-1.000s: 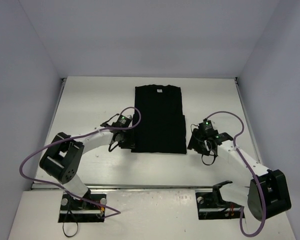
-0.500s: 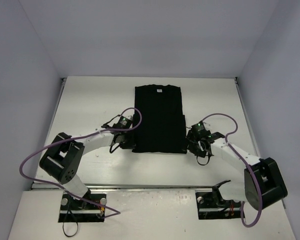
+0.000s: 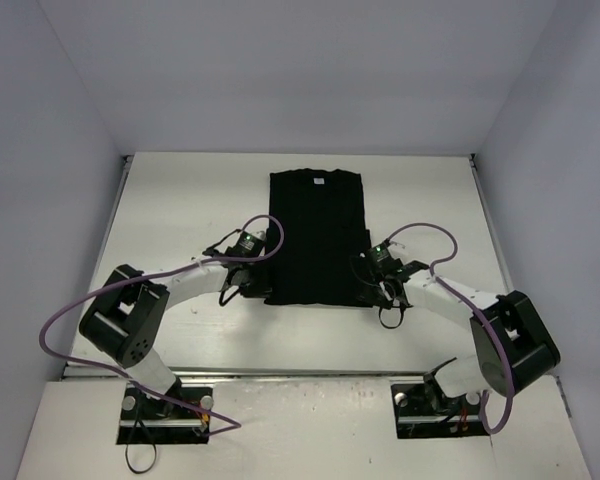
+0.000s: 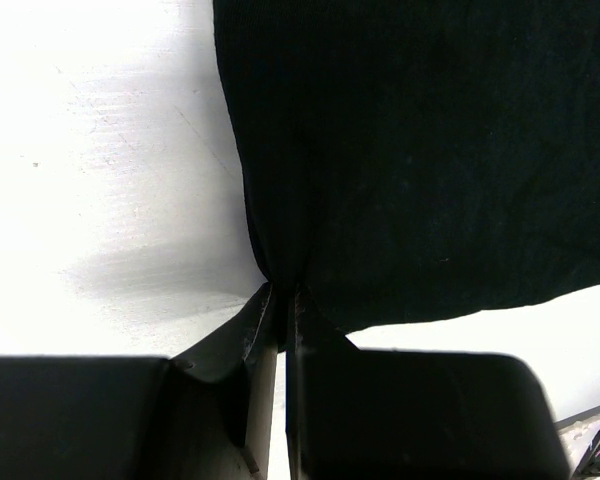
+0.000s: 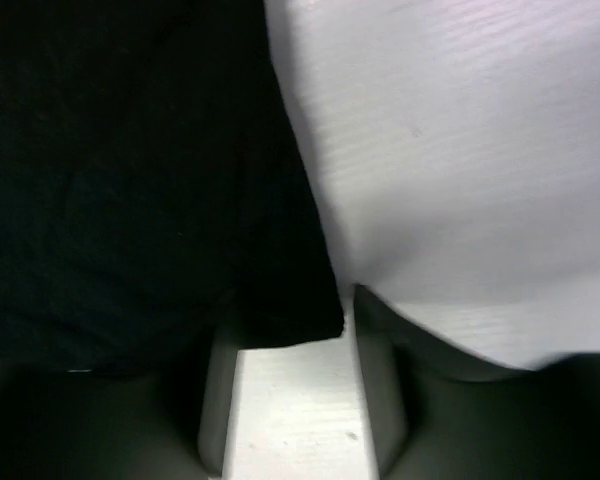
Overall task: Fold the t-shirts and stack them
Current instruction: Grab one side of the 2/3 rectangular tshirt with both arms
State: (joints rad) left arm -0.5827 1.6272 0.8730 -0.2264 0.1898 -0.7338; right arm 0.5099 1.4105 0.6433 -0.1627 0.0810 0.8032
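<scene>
**Obs.** Black t-shirt (image 3: 317,235) lies flat at the centre of the surface (image 3: 180,200), narrowed to a long rectangle w/ sides turned in. Collar end, w/ a small pale neck label (image 3: 320,182), is toward the far edge; hem is toward the near edge. No print is seen on the upward face.

L end effector (image 4: 280,300) is pressed together on the near-left hem corner. In the wrist view the cloth is gathered into a tight pucker running into the closed jaws, so the fabric is judged gripped, not merely touched.

R end effector (image 5: 290,325) is set low at the near-right hem corner w/ jaws spread. The corner tip lies in the gap betw. the two fingers (image 5: 380,380), w/ bare surface visible there too. Nothing is pinched on this side yet.

**Interp.** Both hem corners are addressed symmetrically, prob. so the hem can be carried toward the collar as one straight edge (crosswise fold). A one-sided lift would likely skew the rectangle, so the L grip is judged to be waiting on R. Step in hand: R grasp. Lengthwise fold appears done; crosswise fold not begun; no stack is seen.

**Risk.** Only the top layer may be caught by R, given several layers at the corner. Layer count cannot be told from the dark cloth.
</scene>
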